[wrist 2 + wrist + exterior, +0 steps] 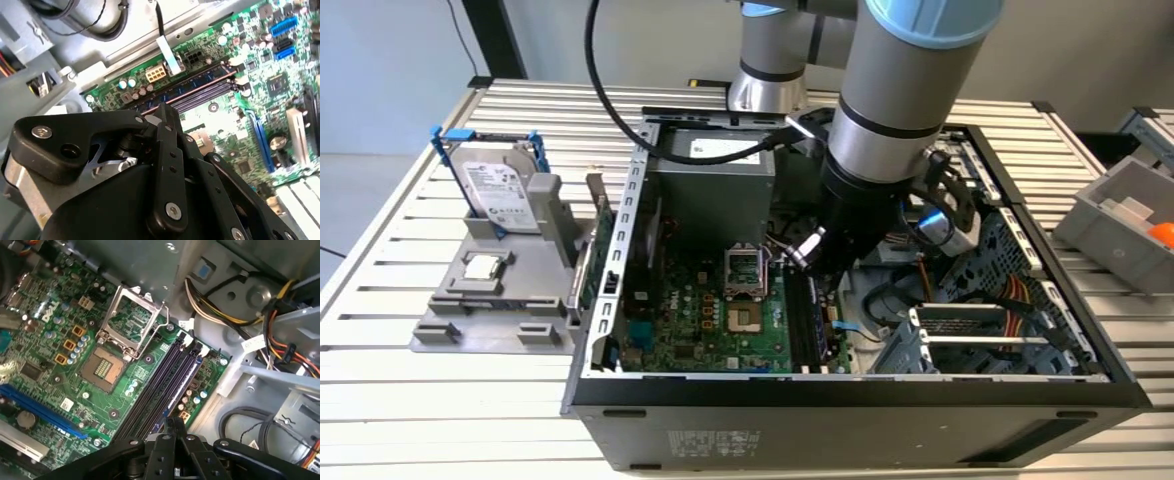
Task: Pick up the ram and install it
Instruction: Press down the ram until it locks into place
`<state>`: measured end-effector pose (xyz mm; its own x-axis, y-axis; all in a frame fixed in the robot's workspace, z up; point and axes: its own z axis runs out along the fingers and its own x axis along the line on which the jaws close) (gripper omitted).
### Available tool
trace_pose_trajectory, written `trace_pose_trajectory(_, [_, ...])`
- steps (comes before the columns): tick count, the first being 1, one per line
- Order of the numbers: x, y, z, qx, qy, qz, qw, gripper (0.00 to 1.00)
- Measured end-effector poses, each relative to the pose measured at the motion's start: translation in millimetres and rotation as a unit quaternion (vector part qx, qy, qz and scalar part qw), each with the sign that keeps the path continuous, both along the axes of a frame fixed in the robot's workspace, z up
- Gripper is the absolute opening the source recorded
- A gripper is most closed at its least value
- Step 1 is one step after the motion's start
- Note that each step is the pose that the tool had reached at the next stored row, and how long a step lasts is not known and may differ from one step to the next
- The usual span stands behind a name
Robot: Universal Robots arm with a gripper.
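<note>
While gripper (pixel 175 426) hovers, ram (pixel 181 385) sits slotted just beneath.

Arm (pixel 887 120) reaching steeply down, hand (pixel 175 427) fingers pressed together

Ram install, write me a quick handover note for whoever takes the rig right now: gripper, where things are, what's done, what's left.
Gripper: fingers look shut with nothing seen between them, just above the memory slots inside the open computer case.
Ram: a dark bluish stick appears to stand in the outermost slot, close to the fingertips.
Done: pick-up and placing in the slot, apparently.
Left: cannot tell whether it is fully seated or the clips are latched.
</note>
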<state>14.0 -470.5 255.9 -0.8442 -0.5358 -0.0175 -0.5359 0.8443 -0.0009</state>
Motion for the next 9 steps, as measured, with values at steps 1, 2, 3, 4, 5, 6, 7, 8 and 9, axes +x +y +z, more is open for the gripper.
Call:
trace_pose_trajectory(1, [0.0,0.0,0.0,0.0000,0.0000,0.009,0.99996,0.00])
trace_pose_trajectory(2, [0.0,0.0,0.0,0.0000,0.0000,0.018,0.99985,0.00])
trace_pose_trajectory(3, [0.0,0.0,0.0,0.0000,0.0000,0.026,0.99966,0.00])
trace_pose_trajectory(4, [0.0,0.0,0.0,0.0001,0.0000,0.035,0.99940,0.00])
trace_pose_trajectory(5, [0.0,0.0,-0.1,0.0001,0.0000,0.044,0.99904,0.00])
trace_pose_trajectory(6, [0.0,0.0,-0.1,0.0000,0.0000,0.053,0.99860,0.00])
trace_pose_trajectory(7, [0.0,0.0,-0.1,0.0000,0.0000,0.062,0.99808,0.00])
trace_pose_trajectory(8, [0.0,0.0,-0.1,0.0000,0.0000,0.071,0.99749,0.00])
trace_pose_trajectory(9, [0.0,0.0,-0.1,0.0000,0.0000,0.080,0.99681,0.00])
